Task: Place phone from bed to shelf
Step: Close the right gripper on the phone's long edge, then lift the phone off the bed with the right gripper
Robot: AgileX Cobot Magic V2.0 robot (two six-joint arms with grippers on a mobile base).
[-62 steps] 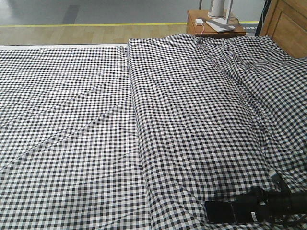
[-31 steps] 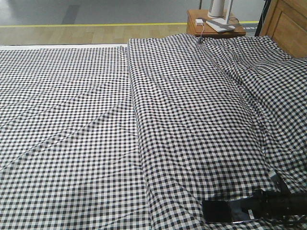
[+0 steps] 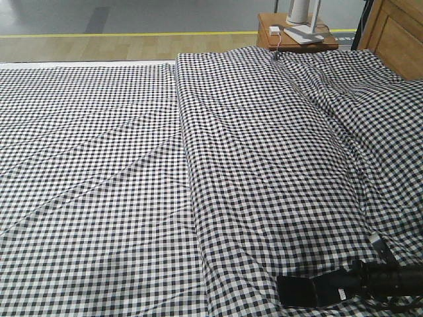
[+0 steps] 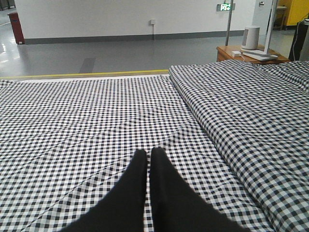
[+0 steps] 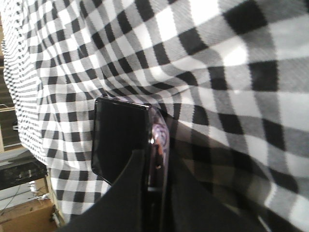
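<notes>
your right gripper [image 3: 328,291] is clamped on the phone [image 3: 296,291], one finger on each broad side. the phone sits low on the right side of the bed [image 3: 119,172], near the bottom edge of the front view, with its free end pointing left. it reads there as a flat black slab with a small white sticker close to the fingers. in the right wrist view the phone [image 5: 118,137] shows a glossy black face and a pinkish metal edge with rounded corners, and the right gripper [image 5: 155,162] has dark fingers either side of that edge. the checked cloth is right behind it; you cannot tell whether the phone touches the cloth.

your left gripper [image 4: 147,158] hangs over the flat left half of the bed [image 4: 72,121], fingers together with only a thin line between them and nothing in them.

left of the phone there is wide, smooth cloth. a long raised fold [image 3: 188,165] runs from the far edge toward you. right of it the cloth is rumpled up to the wooden headboard [image 3: 396,33]. beyond the far edge stands a small bedside table [image 3: 274,43].

compared with a second ago, the phone's free end has crept slightly left. the bright reflection seen on its face half a second ago is gone, and the slab looks thinner and darker.
</notes>
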